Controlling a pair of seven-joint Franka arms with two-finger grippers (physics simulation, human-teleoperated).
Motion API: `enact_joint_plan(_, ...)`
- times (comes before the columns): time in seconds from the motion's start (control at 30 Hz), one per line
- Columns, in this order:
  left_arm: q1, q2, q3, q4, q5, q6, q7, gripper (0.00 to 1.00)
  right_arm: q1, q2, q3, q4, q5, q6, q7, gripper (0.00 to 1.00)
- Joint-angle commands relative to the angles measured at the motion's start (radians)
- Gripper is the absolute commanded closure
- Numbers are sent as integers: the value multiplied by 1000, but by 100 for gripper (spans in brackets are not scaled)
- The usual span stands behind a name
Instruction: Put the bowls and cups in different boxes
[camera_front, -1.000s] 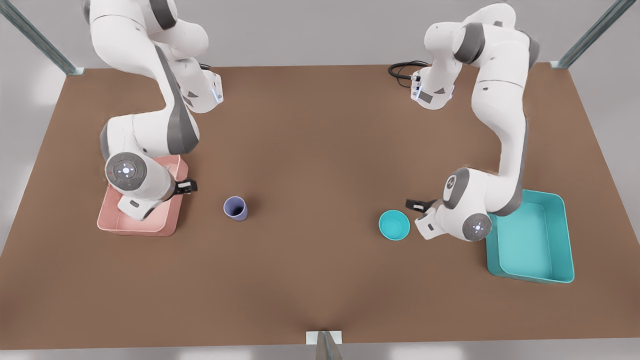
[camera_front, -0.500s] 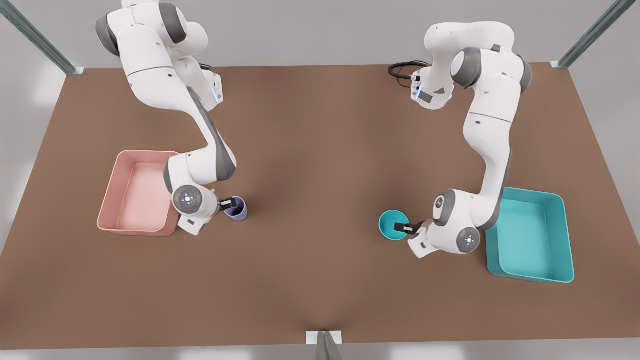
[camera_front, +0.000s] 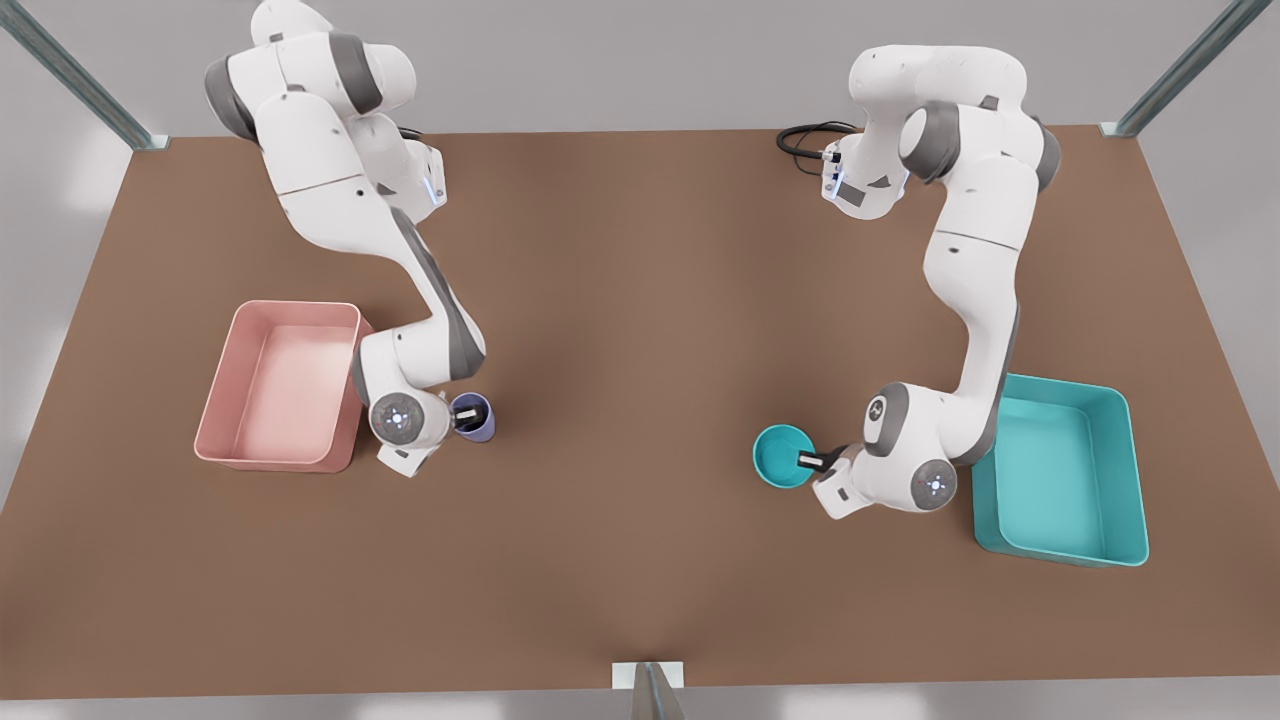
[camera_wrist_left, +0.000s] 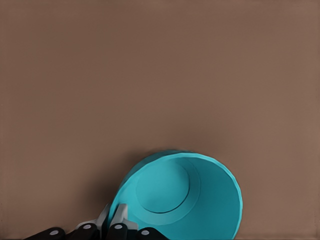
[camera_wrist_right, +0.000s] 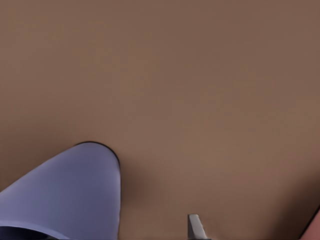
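The lavender cup (camera_front: 476, 418) stands upright on the table beside the pink box (camera_front: 228, 400). My right gripper (camera_front: 463, 414) is at the cup's rim, open, with one finger inside the cup. In the right wrist view the cup (camera_wrist_right: 65, 195) is close and one fingertip (camera_wrist_right: 195, 226) stands apart from its wall. The teal bowl (camera_front: 780, 456) sits left of the teal box (camera_front: 1128, 470) in the front view. My left gripper (camera_front: 808, 461) is shut on the bowl's near rim; the left wrist view shows the bowl (camera_wrist_left: 185, 200) with the gripper (camera_wrist_left: 114, 224) pinching its edge.
A brown table (camera_front: 640, 300) carries everything. Both boxes hold nothing. A black cable (camera_front: 805, 138) lies at the back by the arm base on the front view's right. Metal frame posts stand at the table's corners and front edge.
The right arm swung from over the pink box down to the cup. The left gripper moved onto the bowl's rim and closed; the bowl shifted slightly toward the front view's left.
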Motion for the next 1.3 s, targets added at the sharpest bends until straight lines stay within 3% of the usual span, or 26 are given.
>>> enact_joint_plan(0.0,3,-18,5,10,-2,-67,10,79,2,6,0,2,6,9,1,44)
enact_joint_plan(0.07,46,-67,20,115,3,-222,2,79,3,21,2,19,3,7,-8,79)
enact_joint_plan(0.2,124,-192,106,112,53,-250,-2,79,9,21,2,47,6,-32,5,79)
enact_joint_plan(0.3,252,-216,186,106,92,-247,131,79,9,15,2,79,8,-78,-6,79)
enact_joint_plan(0.43,282,-208,332,91,89,-158,206,79,-66,-134,-8,96,0,-235,-222,79)
enact_joint_plan(0.57,339,-182,359,86,89,-101,332,79,-259,-289,-54,94,-123,-315,-520,79)
enact_joint_plan(0.67,355,-130,361,2,89,78,401,79,-298,-289,-199,96,-112,-244,-814,79)
enact_joint_plan(1.0,362,-8,361,-12,89,195,400,79,-261,-161,-219,-1,-25,35,-838,79)
enact_joint_plan(1.03,361,-8,361,-12,89,193,401,64,-253,-152,-219,-3,-25,70,-833,79)
enact_joint_plan(1.1,361,-13,359,-12,87,180,401,0,-256,-123,-219,-18,-8,165,-832,79)
enact_joint_plan(1.2,347,-94,359,-6,89,31,397,0,-253,-109,-232,-68,15,213,-832,79)
enact_joint_plan(1.27,278,-267,358,-1,92,-216,352,0,-253,-109,-233,-76,15,211,-832,79)
